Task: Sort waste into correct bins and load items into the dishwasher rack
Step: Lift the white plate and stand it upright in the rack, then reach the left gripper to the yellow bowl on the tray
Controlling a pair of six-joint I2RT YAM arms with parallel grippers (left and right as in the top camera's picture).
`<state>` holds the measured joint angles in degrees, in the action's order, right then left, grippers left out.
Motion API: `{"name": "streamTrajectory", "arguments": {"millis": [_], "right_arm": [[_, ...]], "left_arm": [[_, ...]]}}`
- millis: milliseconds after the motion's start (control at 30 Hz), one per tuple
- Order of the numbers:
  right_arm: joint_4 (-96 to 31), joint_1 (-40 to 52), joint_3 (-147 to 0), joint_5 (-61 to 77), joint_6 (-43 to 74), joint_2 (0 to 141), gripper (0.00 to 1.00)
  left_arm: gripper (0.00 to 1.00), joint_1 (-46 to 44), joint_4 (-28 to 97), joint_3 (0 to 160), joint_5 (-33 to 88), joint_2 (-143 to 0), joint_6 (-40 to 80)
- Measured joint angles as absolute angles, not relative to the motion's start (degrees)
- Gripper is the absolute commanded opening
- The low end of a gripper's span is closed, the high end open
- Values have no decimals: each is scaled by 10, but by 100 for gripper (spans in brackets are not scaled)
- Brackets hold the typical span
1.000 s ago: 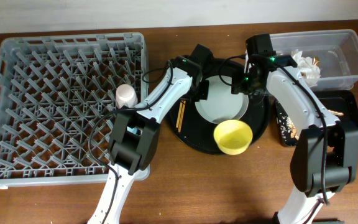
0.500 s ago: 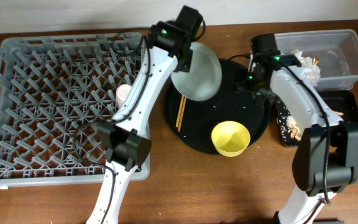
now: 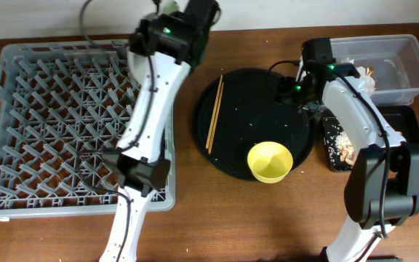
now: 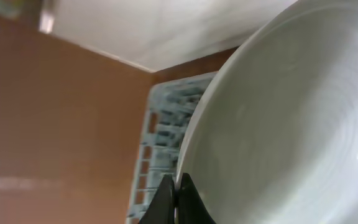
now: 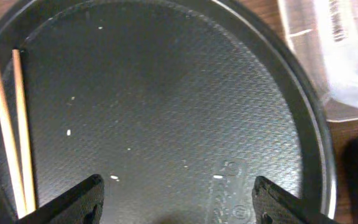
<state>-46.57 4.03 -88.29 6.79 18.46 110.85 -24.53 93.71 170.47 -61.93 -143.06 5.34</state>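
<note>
My left gripper [image 4: 178,200] is shut on the rim of the pale grey-green plate [image 4: 291,118] and holds it tilted in the air. In the overhead view that arm [image 3: 167,33] is high over the far right corner of the grey dishwasher rack [image 3: 49,124], and the rack's corner also shows in the left wrist view [image 4: 166,124]. My right gripper [image 5: 179,205] is open and empty over the round black tray [image 3: 246,87]. The yellow bowl [image 3: 270,161] and wooden chopsticks [image 3: 214,113] lie on that tray, and the chopsticks show in the right wrist view [image 5: 5,124]. The cups are hidden.
The clear tub [image 3: 395,54] at the back right holds white napkins [image 3: 360,78]. The shallow black rectangular tray [image 3: 406,135] in front of it holds brown-tan scraps [image 3: 334,142]. The tub's corner shows in the right wrist view [image 5: 347,56].
My left gripper lifted the plate off the round tray and carried it up and left toward the rack's far right corner. The right gripper barely moved and stays open.
</note>
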Motion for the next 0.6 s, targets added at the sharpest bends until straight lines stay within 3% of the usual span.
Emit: {"name": "streamTrajectory", "arguments": {"millis": [233,433,600], "right_arm": [[-458,51,-883,70,189,1109,80],[-449,51,-883,70,191,1142,80],[-449,51,-883,70,191,1145,80]], "left_arm": [[1,-151,919,1705,-624,-1431,58],[0,-77,901,1705,-530,-1431,58],[0,-66,873,1678,-481,-1431,55]]}}
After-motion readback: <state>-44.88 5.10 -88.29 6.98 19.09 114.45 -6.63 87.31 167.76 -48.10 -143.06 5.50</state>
